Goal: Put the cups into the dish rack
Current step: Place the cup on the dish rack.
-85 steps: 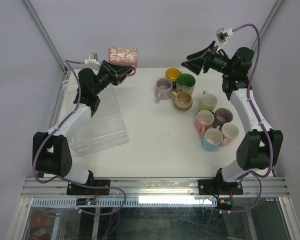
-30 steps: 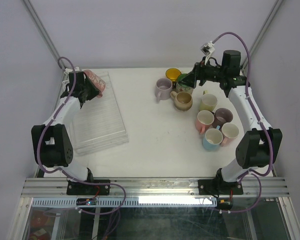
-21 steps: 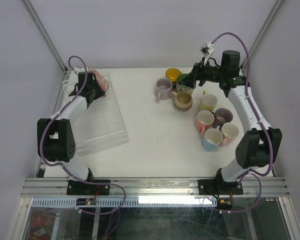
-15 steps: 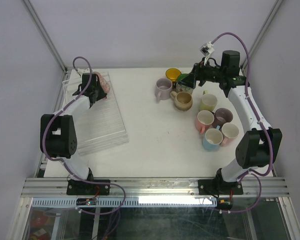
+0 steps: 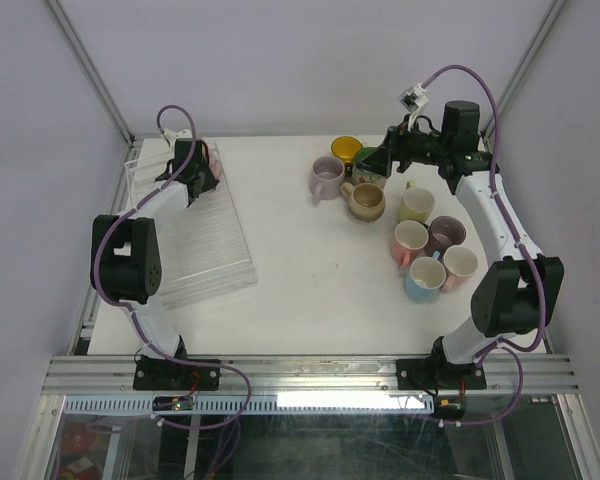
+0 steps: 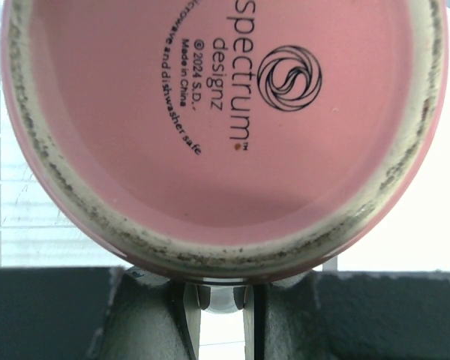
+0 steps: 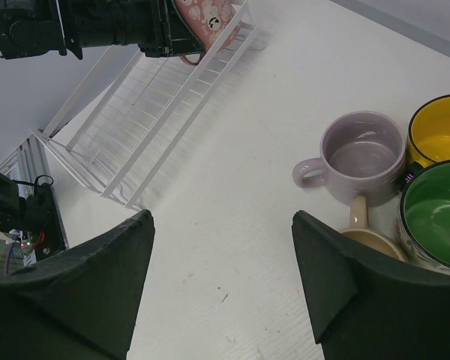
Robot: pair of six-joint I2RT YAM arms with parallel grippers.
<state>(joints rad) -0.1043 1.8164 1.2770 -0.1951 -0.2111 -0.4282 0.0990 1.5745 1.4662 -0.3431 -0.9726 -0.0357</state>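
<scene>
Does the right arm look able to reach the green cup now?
Probably yes: the right tool is open close to the green cup, nothing covering it, though the yellow cup crowds it.

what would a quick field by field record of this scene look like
left fingers: closed on the pink mug, its base facing the wrist camera
pink mug position: over the far end of the dish rack; contact unclear
right fingers: open, empty, above the table near the lilac mug, yellow mug and green mug
mugs on table: nine, clustered on the right arm's side
mugs resting in rack: none visible
</scene>
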